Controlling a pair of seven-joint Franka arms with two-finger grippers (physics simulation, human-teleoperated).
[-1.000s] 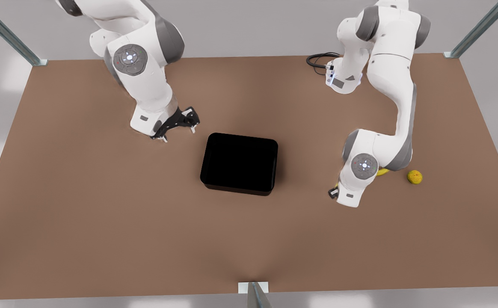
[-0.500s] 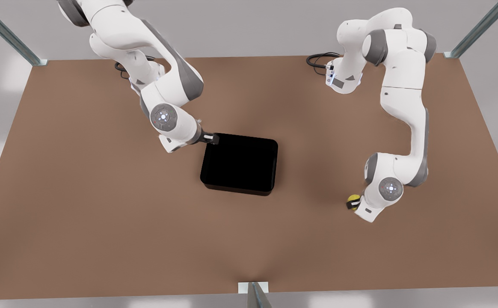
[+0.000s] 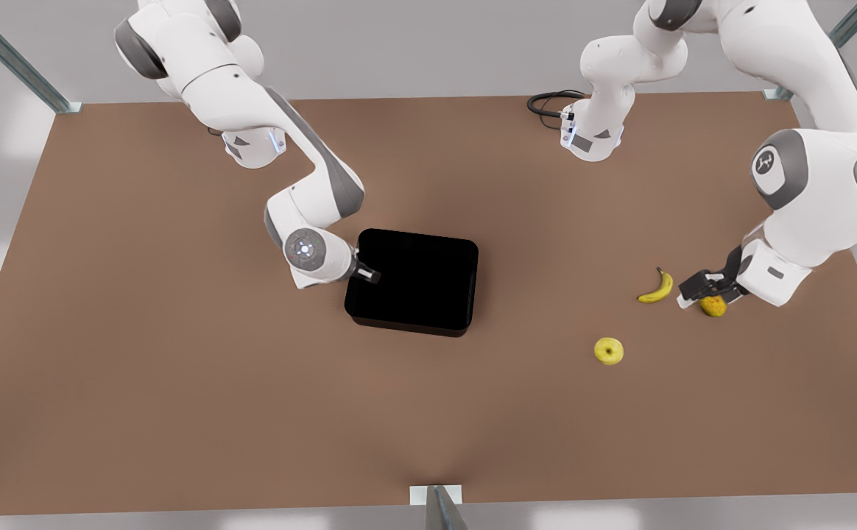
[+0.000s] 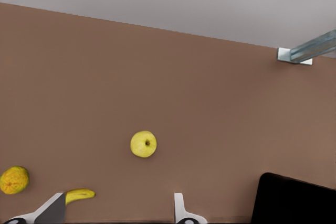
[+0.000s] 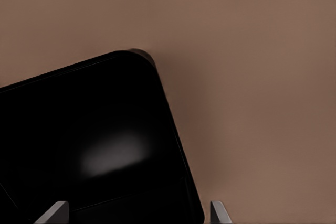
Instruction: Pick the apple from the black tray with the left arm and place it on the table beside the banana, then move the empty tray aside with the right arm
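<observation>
The yellow-green apple (image 3: 609,350) (image 4: 144,144) lies free on the brown table (image 3: 178,383), a little nearer the front edge than the banana (image 3: 657,288) (image 4: 80,195). My left gripper (image 3: 697,291) (image 4: 115,211) hangs open and empty over the orange-yellow fruit, beside the banana on the front view's right. The black tray (image 3: 414,281) (image 5: 94,129) (image 4: 294,200) sits empty mid-table. My right gripper (image 3: 366,274) (image 5: 137,211) is open at the tray's wall on the front view's left, its fingers spread with the tray's edge between them.
An orange-yellow rough fruit (image 3: 713,305) (image 4: 14,180) lies just past the banana, partly under the left gripper. A black cable (image 3: 546,103) coils at the back by an arm base. Metal frame posts (image 3: 436,508) stand at the table's edges.
The left gripper has let go of the apple and pulled back up toward the front view's right. The right gripper slid along the tray's wall from its far corner toward the middle.
</observation>
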